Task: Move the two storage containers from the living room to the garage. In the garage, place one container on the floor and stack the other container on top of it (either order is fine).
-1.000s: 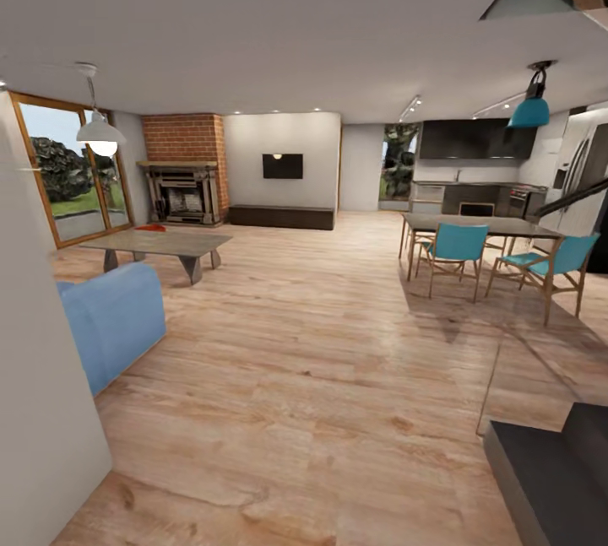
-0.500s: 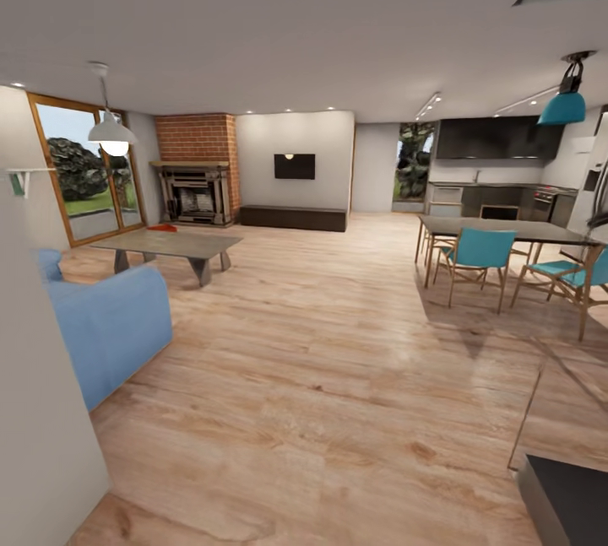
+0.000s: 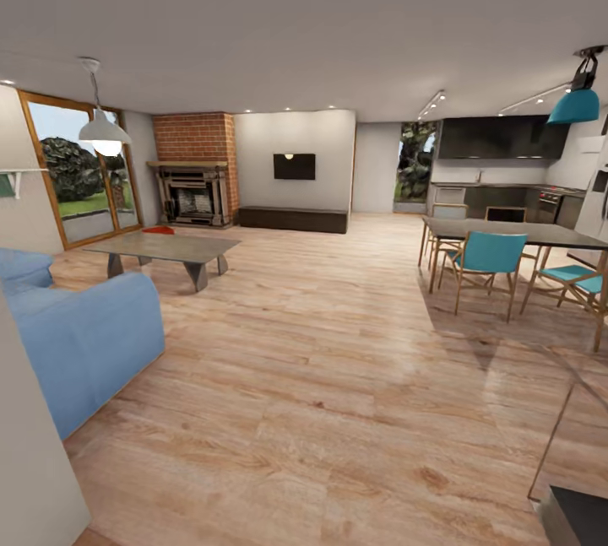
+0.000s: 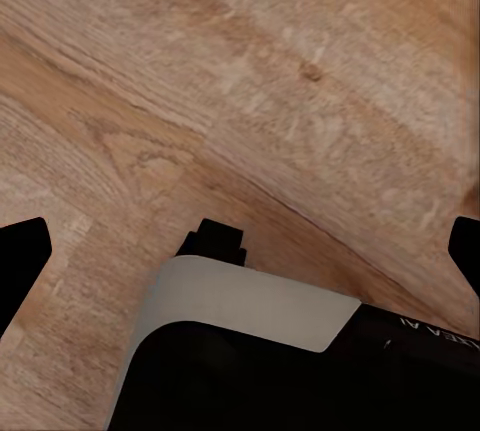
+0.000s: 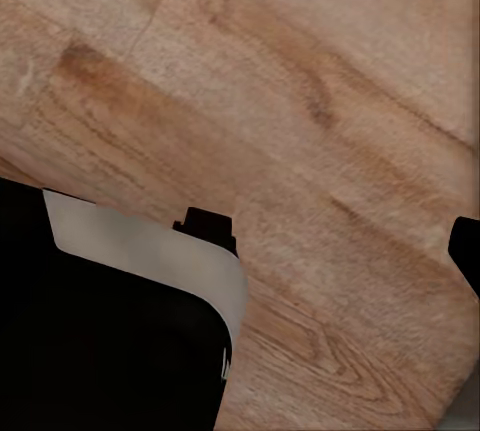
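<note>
Light wood plank floor (image 3: 338, 377) runs to a white wall with a black TV (image 3: 294, 166) — brick fireplace (image 3: 196, 179) beside it, blue sofa (image 3: 84, 343), low table (image 3: 165, 249), teal dining chairs (image 3: 485, 259), glazed doors (image 3: 76, 166).

Orange-red container (image 3: 158, 230) on coffee table (image 3: 169, 247)

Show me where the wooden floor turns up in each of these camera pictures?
Head view: the wooden floor stretches from the camera to the far wall, between the blue sofa and the dining table.
Left wrist view: the floor lies beyond a black and grey robot part.
Right wrist view: the floor again lies beyond that kind of robot part.
Shared landmark: the light planks with their grain and seams.
</note>
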### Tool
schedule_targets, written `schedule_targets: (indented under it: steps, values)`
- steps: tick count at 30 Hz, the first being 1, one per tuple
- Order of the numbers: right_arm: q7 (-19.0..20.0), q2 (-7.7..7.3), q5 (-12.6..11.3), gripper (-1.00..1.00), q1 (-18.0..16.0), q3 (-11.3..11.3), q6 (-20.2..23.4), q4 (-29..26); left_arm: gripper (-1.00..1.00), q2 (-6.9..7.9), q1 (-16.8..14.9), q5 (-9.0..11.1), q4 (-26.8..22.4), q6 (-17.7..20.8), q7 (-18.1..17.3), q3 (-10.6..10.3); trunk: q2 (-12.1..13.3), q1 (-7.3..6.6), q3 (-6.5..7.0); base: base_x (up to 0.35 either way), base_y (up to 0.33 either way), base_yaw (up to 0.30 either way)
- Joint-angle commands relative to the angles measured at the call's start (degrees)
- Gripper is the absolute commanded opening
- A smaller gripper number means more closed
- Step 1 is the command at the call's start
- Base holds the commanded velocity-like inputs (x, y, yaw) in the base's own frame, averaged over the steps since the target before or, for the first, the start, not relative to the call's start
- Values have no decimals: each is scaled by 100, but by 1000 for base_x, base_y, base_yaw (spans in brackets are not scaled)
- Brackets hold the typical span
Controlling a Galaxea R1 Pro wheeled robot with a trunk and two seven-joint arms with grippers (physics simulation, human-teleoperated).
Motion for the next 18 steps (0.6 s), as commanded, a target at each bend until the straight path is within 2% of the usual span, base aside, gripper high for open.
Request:
schedule_targets:
  steps: [1, 18]
  values:
    - [-4, 1, 2, 100, -8, 23, -35, 18, 100, -2, -3, 23, -3, -3, 17, 6, -3, 3, -7, 324, 0, 0]
    - [-5, 1, 8, 100, -8, 23, -30, 18, 100, -2, -3, 32, -3, -3, 17, 6, -3, 3, -7, 324, 0, 0]
